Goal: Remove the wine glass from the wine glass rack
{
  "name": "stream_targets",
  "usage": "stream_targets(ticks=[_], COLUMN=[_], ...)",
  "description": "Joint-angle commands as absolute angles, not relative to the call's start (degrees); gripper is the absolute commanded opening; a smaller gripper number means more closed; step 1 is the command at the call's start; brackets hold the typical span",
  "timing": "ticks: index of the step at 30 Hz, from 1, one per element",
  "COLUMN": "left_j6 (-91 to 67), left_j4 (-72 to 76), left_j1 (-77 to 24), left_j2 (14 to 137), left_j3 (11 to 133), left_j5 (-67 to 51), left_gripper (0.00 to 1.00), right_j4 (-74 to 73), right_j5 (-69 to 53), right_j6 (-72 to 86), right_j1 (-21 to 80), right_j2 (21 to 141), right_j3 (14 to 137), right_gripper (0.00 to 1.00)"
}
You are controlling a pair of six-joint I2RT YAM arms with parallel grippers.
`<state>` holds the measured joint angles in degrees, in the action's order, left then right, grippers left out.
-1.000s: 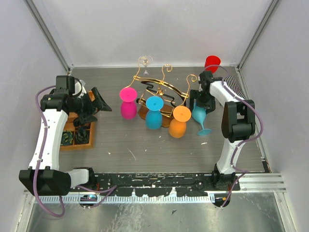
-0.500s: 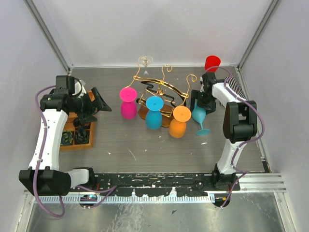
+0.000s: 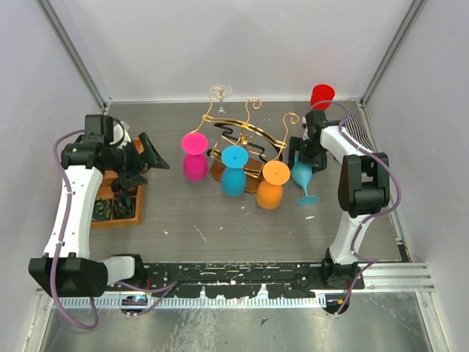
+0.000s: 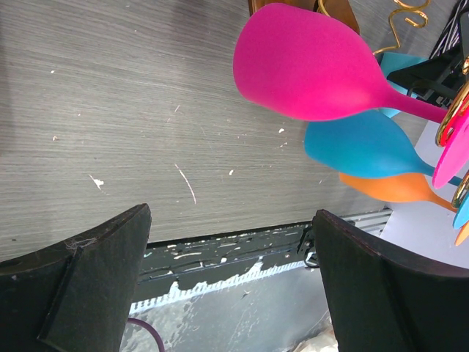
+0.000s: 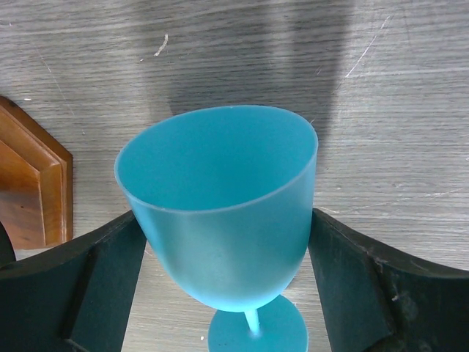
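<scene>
Just right of the gold wire rack (image 3: 245, 136), the right gripper (image 3: 300, 163) is clamped on the bowl of a tilted teal wine glass (image 5: 220, 205) (the left gripper (image 4: 231, 286), left of the rack, gapes empty), and the smooth bowl could slip free or knock the orange glass (image 3: 272, 183).

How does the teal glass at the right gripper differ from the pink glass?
The teal wine glass is off the wine glass rack, clamped at its bowl by the right gripper; the pink wine glass hangs from the rack, untouched. Teal is rim up; pink hangs bowl down. Both are opaque and stemmed.
</scene>
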<state>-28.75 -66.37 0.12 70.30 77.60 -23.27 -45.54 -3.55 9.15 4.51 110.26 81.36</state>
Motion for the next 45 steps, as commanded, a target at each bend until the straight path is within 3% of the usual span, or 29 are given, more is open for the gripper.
stream_targets(ticks=[1,10,20,26,34,45], left_j6=[-28.8,-28.0,-28.0,-28.3,-27.9,-27.6], left_j4=[-66.3,-67.1,-66.9,-66.3,-66.4,-64.9], left_j1=[0.2,0.1,0.1,0.1,0.2,0.1], left_j2=[68.9,68.7,68.5,68.4,68.1,70.0], left_j3=[78.3,78.7,78.1,77.4,77.2,77.3], left_j5=[-24.2,-23.5,-23.5,-23.8,-22.8,-22.1], left_gripper=[0.99,0.98,0.99,0.98,0.99,0.98], right_j4=[-43.6,-44.9,-48.6,-43.4,-20.9,27.2], right_j5=[4.6,4.4,2.8,3.3,5.1,3.9], right_j6=[7.3,8.5,8.5,8.0,8.6,7.3], right_j1=[4.4,3.9,-2.2,-4.5,-4.6,-4.7], right_j2=[116.4,108.7,97.0,90.8,81.3,76.7], right_j3=[77.0,78.2,83.1,80.8,69.6,47.5], right_gripper=[0.88,0.72,0.71,0.71,0.71,0.72])
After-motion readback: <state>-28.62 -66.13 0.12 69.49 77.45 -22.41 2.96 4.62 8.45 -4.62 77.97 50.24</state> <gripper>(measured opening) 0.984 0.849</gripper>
